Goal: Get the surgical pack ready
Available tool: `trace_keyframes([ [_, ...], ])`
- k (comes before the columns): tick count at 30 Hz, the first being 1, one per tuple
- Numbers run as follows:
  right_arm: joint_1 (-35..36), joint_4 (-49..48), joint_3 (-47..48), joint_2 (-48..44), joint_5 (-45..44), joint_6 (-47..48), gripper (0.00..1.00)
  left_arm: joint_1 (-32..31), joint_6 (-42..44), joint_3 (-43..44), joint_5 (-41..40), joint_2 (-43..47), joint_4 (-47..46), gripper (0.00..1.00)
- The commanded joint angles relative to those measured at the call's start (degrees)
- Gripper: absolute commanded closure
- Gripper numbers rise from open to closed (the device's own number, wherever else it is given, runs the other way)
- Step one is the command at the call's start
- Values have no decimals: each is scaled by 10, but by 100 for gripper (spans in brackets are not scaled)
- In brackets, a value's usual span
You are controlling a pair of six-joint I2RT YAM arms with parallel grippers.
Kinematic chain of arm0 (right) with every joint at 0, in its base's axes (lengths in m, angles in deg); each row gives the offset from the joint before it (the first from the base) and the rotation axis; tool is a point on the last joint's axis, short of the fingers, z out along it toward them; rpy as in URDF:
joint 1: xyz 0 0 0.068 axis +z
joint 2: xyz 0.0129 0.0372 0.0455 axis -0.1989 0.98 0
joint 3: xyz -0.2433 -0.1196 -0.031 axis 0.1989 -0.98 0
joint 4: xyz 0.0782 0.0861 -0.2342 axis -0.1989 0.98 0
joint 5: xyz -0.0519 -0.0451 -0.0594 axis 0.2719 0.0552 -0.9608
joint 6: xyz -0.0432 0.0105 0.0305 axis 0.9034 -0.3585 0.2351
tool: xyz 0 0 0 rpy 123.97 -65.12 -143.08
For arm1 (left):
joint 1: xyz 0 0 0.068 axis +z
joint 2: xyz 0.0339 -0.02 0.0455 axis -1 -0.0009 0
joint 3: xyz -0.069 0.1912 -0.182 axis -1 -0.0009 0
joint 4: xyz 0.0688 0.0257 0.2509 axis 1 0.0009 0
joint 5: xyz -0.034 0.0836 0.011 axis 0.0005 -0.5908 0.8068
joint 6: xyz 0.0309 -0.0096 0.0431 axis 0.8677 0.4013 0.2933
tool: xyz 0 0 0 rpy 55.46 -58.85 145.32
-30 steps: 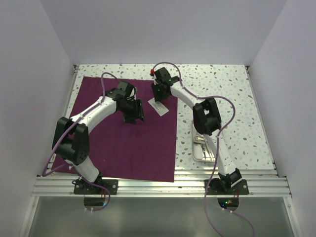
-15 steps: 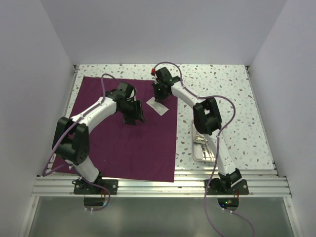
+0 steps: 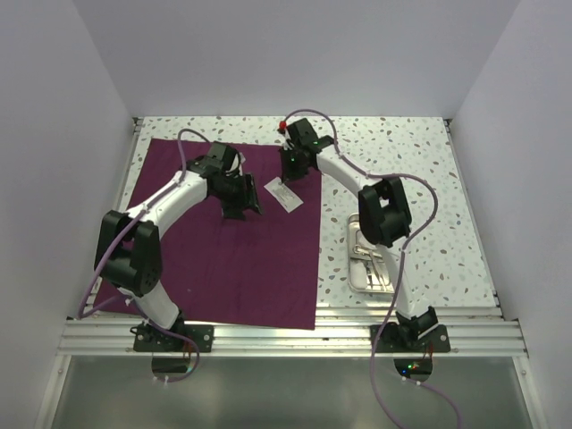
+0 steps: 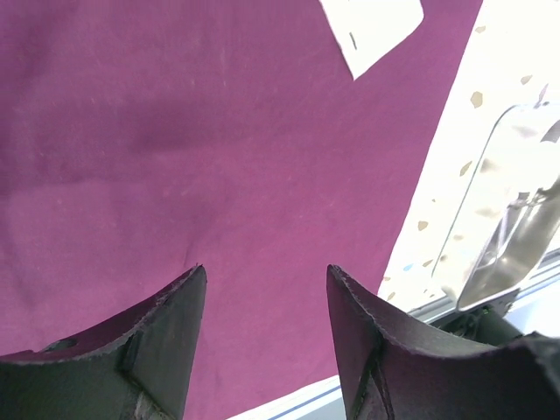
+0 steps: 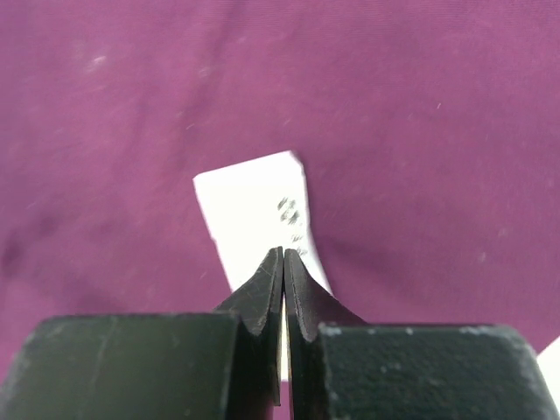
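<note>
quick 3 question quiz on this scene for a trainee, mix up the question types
1. True or false: the tray sits on the cloth.
2. Which claw is open? A. left claw B. right claw C. both
3. Fill in: the white pad lies on the ___.

Key
1. False. It is on the bare table, right of the cloth.
2. A. The left claw's jaws stand apart above the cloth, and the right claw's are pressed together.
3. cloth
</note>
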Motion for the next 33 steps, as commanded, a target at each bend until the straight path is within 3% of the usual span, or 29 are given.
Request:
trace_keyframes([
  [1, -1, -22, -21, -81, 28, -13, 100, 19, -7, 32, 31, -15, -28, 39],
  [5, -5, -34, -12, -65, 59, -11, 100, 26, -8, 42, 53, -27, -31, 39],
  [6, -6, -22, 5, -54, 53, -9, 82, 26, -8, 43, 53, -28, -29, 39],
  [10, -3, 24, 84, 5, 40, 10, 41, 26, -6, 40, 50, -25, -22, 39],
  [12, 2, 30, 81, 3, 31, 23, 24, 26, -3, 35, 45, -18, -19, 39],
  [15, 12, 43, 57, -11, -3, 51, 12, 27, -4, 21, 42, -10, -23, 39],
  [25, 43, 69, 8, -32, -67, 78, 6, 34, 0, 19, 44, -11, -23, 39],
  [33, 65, 81, 19, -11, -117, 95, 12, 38, 4, 20, 43, -3, -18, 39],
])
